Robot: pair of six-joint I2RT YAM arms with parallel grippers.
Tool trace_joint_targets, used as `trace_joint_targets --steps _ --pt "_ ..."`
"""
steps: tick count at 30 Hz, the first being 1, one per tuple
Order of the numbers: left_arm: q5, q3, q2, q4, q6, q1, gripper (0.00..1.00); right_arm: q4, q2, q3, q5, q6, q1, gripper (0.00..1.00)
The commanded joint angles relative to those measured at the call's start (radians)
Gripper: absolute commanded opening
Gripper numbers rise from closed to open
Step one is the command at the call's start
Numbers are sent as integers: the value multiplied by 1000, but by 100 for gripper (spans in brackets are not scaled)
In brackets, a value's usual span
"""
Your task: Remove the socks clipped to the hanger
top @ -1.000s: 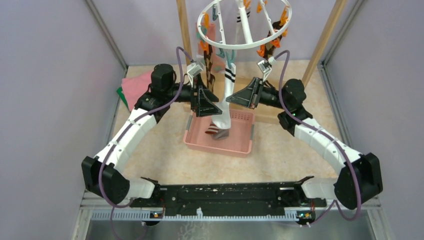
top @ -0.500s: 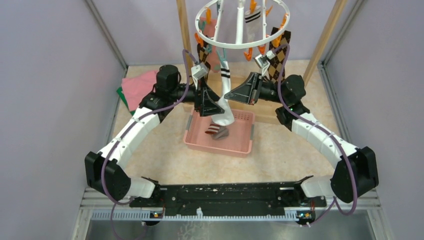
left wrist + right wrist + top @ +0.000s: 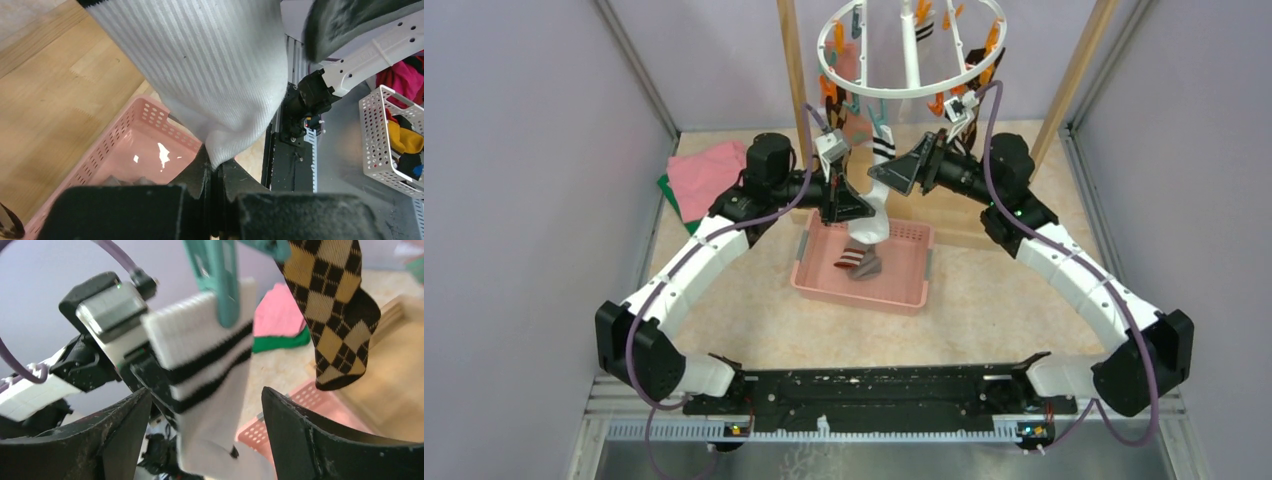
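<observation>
Pale lilac walls [image 3: 524, 200] close in a tan table [image 3: 754, 320], with two wooden posts [image 3: 792, 70] rising at the back. At the far left a pink cloth [image 3: 709, 172] lies over a green cloth [image 3: 667, 190], near the wall.

The left arm reaches in over the table's middle. The left gripper [image 3: 859, 210] is clamped tight on the toe end of a white sock [image 3: 876, 195]. Its wrist camera shows the ribbed toe [image 3: 210, 65] pinched between the closed fingers [image 3: 197, 172], just above one corner of a pink basket [image 3: 859, 297]. A loose sock [image 3: 859, 262] with dark stripes lies inside that basket, apart from the hanging one.

The white sock hangs from the hanger [image 3: 909, 50] – a white ring with cross bars and orange and teal clips – which sits above and between the two arms. A teal clip [image 3: 220, 280] grips the sock's cuff just above two black stripes.

From the right, the right gripper [image 3: 894, 178] meets the sock's upper part. Its jaws stand wide apart (the wrist camera shows one dark finger on each side of the cuff, with a gap on both sides), and the right gripper [image 3: 205, 400] holds nothing.

Beside the white sock hangs an argyle sock [image 3: 330, 315] – dark brown with tan diamonds – clipped at its top and not touching either gripper.
</observation>
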Motion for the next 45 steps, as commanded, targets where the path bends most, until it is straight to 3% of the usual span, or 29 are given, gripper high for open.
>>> trace_joint_targets --steps 1,5,13,25,30,39,45 --pt "-57 9 -50 -2 48 -33 0 -132 -80 108 336 -234 95 84" --pt "-83 21 -44 -7 40 -59 0 -137 -81 133 501 -332 159 89" --pt "-110 37 -36 -15 45 -89 0 -126 -57 188 625 -418 176 88" --pt "-159 74 -37 -34 83 -106 0 -135 84 361 628 -459 175 78" --pt "-163 110 -32 -43 93 -105 0 -114 105 377 661 -459 175 64" --pt "-175 110 -27 -54 91 -106 0 -94 85 360 675 -452 175 19" --pt "-207 116 -32 -71 97 -104 0 -110 87 381 681 -446 171 3"
